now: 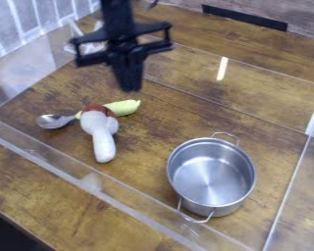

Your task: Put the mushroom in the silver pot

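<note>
The mushroom (103,140), with a thick white stem and a small reddish-brown cap, lies flat on the wooden table left of the middle. My gripper (127,82) hangs well above and behind it, pointing down and blurred by motion. Its dark fingers are shut together with nothing between them. The silver pot (212,175) stands upright and empty at the lower right, to the right of the mushroom and apart from it.
A silver spoon (55,121) and a yellow-green banana-like piece (122,107) lie next to the mushroom's cap. A clear plastic wall (68,176) runs along the front of the work area, and another rises at the right edge.
</note>
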### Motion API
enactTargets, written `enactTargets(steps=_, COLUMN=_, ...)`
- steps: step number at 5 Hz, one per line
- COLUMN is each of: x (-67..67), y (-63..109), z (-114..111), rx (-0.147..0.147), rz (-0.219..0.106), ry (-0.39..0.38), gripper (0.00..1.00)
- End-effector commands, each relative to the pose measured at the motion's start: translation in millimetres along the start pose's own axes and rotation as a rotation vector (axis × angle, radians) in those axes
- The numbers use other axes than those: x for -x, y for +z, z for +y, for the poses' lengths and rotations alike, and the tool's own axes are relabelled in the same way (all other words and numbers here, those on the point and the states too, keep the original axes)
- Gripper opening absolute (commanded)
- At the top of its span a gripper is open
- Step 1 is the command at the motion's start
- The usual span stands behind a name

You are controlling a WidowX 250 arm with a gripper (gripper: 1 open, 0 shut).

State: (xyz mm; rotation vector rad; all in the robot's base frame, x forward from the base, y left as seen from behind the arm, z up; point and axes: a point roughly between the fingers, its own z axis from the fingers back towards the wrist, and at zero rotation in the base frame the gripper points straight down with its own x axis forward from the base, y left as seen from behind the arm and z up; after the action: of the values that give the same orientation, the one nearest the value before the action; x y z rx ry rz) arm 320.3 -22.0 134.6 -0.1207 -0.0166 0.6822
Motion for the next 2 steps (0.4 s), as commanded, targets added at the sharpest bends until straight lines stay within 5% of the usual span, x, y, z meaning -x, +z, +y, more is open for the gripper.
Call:
enactTargets(steps=1, x=20.2, y=23.4, z=-22.7, rx=0.044, rz=-0.041, ry=-0.108, gripper=0.00)
enactTargets(steps=2, x=36.0, y=23.2, z=-19.0, rx=0.032, rz=-0.030, ry=-0.152, gripper=0.00)
